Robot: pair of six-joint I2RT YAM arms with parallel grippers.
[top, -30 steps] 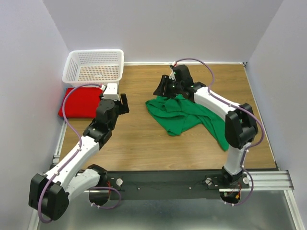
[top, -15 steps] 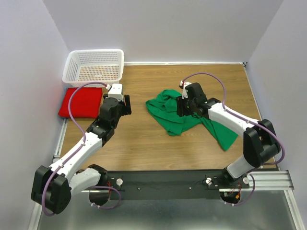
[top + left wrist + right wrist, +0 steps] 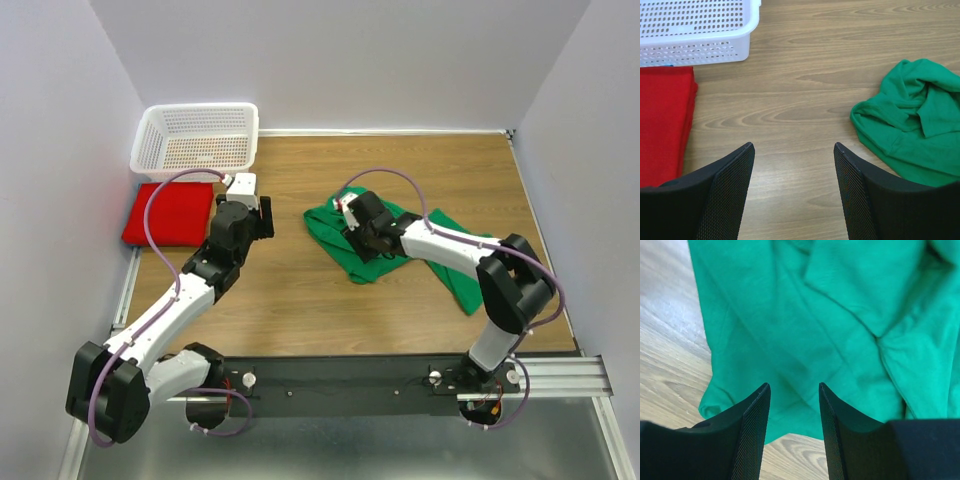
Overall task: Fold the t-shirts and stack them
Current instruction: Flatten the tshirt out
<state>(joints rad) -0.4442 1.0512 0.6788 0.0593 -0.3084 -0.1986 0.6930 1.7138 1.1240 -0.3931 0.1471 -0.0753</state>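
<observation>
The green t-shirt (image 3: 400, 248) lies crumpled on the wooden table, right of centre. It also shows in the left wrist view (image 3: 912, 125) and fills the right wrist view (image 3: 840, 315). The red t-shirt (image 3: 170, 212) lies folded flat at the table's left edge and shows in the left wrist view (image 3: 662, 120). My left gripper (image 3: 263, 218) is open and empty over bare wood between the two shirts (image 3: 793, 146). My right gripper (image 3: 356, 238) is open and empty just above the left part of the green shirt (image 3: 793, 386).
A white perforated basket (image 3: 195, 140) stands at the back left, just behind the red shirt, and shows in the left wrist view (image 3: 695, 30). White walls close in the table on the left, back and right.
My right gripper has moved from the far edge of the green shirt toward the near side, over the shirt. The cloth has stayed as it was. My left gripper has barely moved.
</observation>
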